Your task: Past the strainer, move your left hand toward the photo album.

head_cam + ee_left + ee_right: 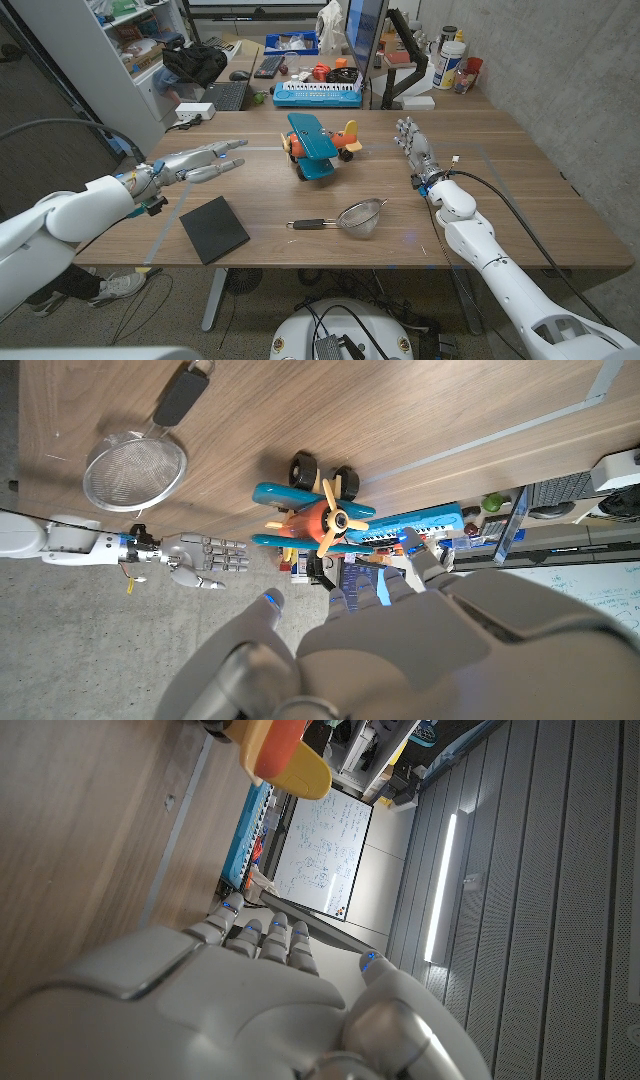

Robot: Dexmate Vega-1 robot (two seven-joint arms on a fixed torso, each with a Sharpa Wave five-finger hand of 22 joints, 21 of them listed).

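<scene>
The photo album (213, 228), a flat black square, lies near the table's front left. My left hand (200, 160) hovers behind it over the left of the table, fingers stretched out and apart, holding nothing. The metal strainer (360, 216) with its black handle lies at the front middle, to the right of the album; it also shows in the left wrist view (133, 470). My right hand (412, 145) stands at the right side, fingers straight and empty. The left wrist view shows my own left hand (400, 630) and the right hand (200, 555).
A blue and orange toy plane (318, 145) stands mid-table behind the strainer, also visible as the plane (320, 520) in the left wrist view. A blue toy keyboard (318, 93), a computer keyboard and desk clutter sit at the back. A shelf stands at far left.
</scene>
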